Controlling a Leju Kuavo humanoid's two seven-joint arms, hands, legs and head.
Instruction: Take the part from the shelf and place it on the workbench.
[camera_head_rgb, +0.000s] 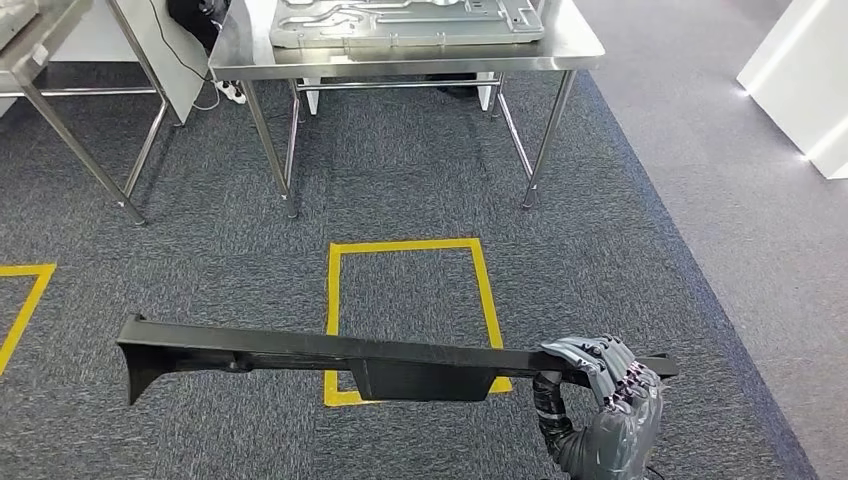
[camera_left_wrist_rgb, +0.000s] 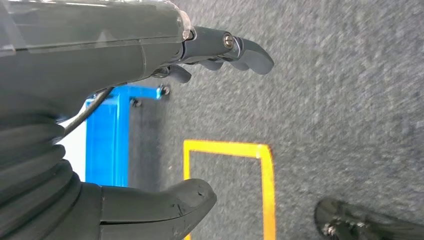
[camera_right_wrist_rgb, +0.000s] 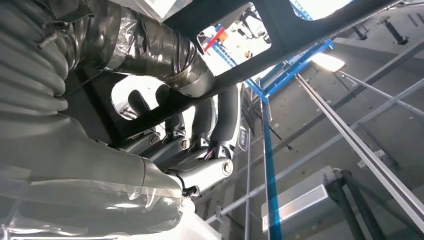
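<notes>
Right hand (camera_head_rgb: 600, 375) grips part (camera_head_rgb: 300, 355), crosswise, level.

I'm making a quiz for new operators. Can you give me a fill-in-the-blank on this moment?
1. The long black part is held by the robot's ____ hand.
2. The left hand holds ____.
3. The square taped on the carpet is ____.
4. The metal plate lies on the ____.

Missing words: right; nothing; yellow; workbench

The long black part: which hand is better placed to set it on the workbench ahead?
The right hand. It already grips the long black part near one end, and the workbench stands ahead. The left hand holds nothing, its fingers apart above the carpet.
</notes>
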